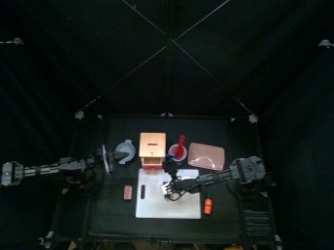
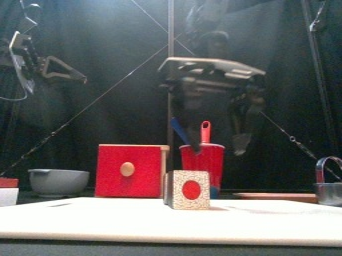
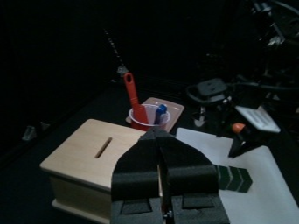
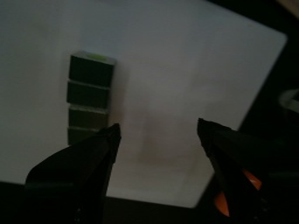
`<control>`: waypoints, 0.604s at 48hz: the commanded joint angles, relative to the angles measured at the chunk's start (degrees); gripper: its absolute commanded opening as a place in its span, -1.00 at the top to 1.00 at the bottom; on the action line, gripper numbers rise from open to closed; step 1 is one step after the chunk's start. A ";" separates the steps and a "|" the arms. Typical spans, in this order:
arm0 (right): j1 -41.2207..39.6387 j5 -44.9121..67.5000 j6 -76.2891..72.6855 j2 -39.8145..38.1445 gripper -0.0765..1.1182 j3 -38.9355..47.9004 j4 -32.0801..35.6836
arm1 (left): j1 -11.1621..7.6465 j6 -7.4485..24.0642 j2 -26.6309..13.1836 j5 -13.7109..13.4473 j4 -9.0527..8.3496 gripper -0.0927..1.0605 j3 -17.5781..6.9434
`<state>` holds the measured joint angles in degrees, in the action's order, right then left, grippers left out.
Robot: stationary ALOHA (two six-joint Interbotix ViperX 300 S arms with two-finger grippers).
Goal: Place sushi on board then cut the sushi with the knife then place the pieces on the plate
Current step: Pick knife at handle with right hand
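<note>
Dark green block sushi roll (image 4: 90, 96) lay on the white cutting board (image 4: 198, 70), so placing looked done. Your right hand (image 4: 159, 129) hovered above the board beside it, jaws wide apart, empty. Left hand (image 3: 160, 144) was pinched together, holding nothing, near the pale wooden box (image 3: 93, 153). Next you'd need the blue toy knife (image 2: 178, 132) from the red cup (image 2: 201, 165).

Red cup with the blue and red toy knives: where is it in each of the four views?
Top view: the red cup holding two toy knives, mid-table, right of the pale wooden box with a red drawer front.
Front view: at the centre.
Left wrist view: just past the box.
Right wrist view: not in it.
Landmark: that box, beside the cup wherever it shows.
</note>
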<state>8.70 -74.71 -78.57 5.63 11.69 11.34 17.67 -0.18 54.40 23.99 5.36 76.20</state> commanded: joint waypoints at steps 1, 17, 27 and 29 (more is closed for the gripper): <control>-0.53 -0.53 2.64 -9.49 -0.78 5.89 1.58 | 0.35 0.44 -0.18 0.53 0.62 0.65 -1.93; -17.49 10.37 31.82 -26.02 -0.78 20.65 -0.70 | 2.20 -0.53 -0.18 0.53 2.46 0.66 -2.02; -29.53 20.30 51.94 -29.97 -0.77 23.99 -3.78 | 2.11 -0.53 -0.18 0.62 6.42 0.66 -2.64; -31.46 21.71 56.07 -29.88 -0.77 23.82 -5.27 | 2.11 -0.53 -0.26 0.62 6.94 0.66 -2.72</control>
<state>-18.72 -56.34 -28.83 -23.03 36.21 7.91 19.69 -0.70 54.40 23.99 11.43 75.50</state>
